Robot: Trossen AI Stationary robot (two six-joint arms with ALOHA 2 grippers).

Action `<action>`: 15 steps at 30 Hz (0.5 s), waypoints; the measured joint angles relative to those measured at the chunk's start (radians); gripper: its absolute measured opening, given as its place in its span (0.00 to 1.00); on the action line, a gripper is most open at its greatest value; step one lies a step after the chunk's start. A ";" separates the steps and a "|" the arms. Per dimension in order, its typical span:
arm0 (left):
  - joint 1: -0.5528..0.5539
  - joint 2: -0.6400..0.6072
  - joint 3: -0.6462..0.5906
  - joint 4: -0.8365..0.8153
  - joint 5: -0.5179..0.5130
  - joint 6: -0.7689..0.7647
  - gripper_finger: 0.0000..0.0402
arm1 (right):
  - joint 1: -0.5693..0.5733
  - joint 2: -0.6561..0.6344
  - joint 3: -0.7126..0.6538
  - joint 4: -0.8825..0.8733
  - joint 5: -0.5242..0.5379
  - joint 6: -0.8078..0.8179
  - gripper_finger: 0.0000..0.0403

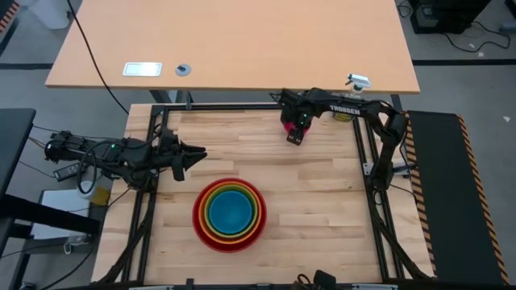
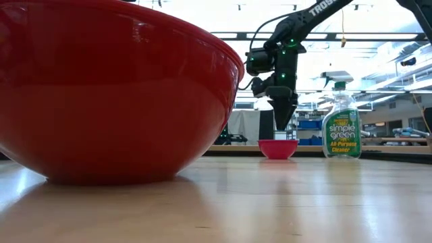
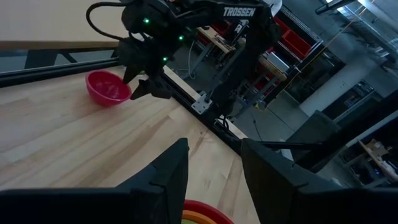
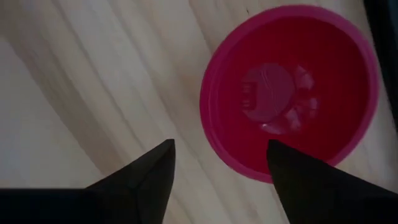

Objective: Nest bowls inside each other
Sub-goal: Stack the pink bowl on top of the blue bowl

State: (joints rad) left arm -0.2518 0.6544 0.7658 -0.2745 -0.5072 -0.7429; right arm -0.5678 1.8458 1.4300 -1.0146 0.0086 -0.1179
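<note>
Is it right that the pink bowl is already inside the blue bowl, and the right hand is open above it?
Not quite. The pink bowl is not in the blue bowl yet; it sits alone on the table's far side, as the high view shows. The rest holds: the right hand is open above it.

I see a green spray bottle [image 2: 341, 120] standing upright at the far right corner of the worktop [image 1: 322, 201], white nozzle on top, label facing me.

overhead looks straight down; low sits at tabletop (both share pink bowl [image 1: 287, 125]).
</note>
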 joint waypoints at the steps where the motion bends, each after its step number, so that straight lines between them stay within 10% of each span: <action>1: 0.000 0.000 0.000 0.000 0.000 0.000 0.38 | 0.000 0.000 0.000 0.003 0.000 -0.023 0.66; 15: 0.003 0.000 0.000 0.000 -0.018 -0.002 0.38 | 0.010 0.001 -0.185 0.260 0.048 -0.232 0.58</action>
State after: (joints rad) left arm -0.2485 0.6544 0.7658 -0.2745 -0.5247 -0.7444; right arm -0.5583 1.8465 1.2447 -0.7543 0.0568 -0.3500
